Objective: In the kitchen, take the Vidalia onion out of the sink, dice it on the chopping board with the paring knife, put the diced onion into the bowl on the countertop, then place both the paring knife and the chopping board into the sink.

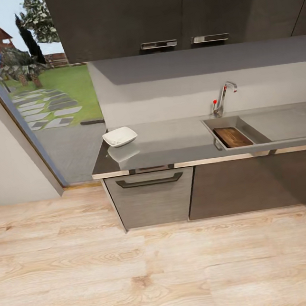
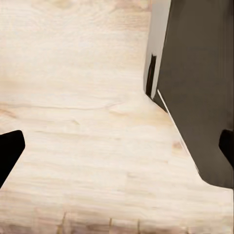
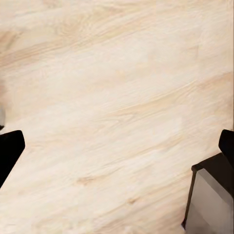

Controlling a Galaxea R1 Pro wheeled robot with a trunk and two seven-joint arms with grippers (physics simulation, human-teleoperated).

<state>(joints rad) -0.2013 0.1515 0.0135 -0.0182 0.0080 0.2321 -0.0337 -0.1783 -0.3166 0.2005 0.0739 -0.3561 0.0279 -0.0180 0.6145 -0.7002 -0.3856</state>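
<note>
In the head view the white bowl (image 1: 120, 136) sits near the left end of the grey countertop (image 1: 170, 141). Further right is the steel sink (image 1: 226, 123) with its chrome faucet (image 1: 223, 97) and red knob. The dark-brown chopping board (image 1: 232, 136) lies inside the basin. The Vidalia onion and the paring knife are out of view. My left gripper (image 2: 117, 148) hangs open over the wood floor beside a dark panel (image 2: 195, 87). My right gripper (image 3: 117, 146) is open over bare floor too, with nothing between its fingers.
Pale wood floor (image 1: 162, 266) stretches between me and the cabinets. A grey drawer with a dark handle (image 1: 149, 180) sits under the bowl. Dark upper cabinets (image 1: 178, 11) hang above. A large glass opening (image 1: 46, 104) onto a garden is at the left. A grey box corner (image 3: 209, 200) stands near the right gripper.
</note>
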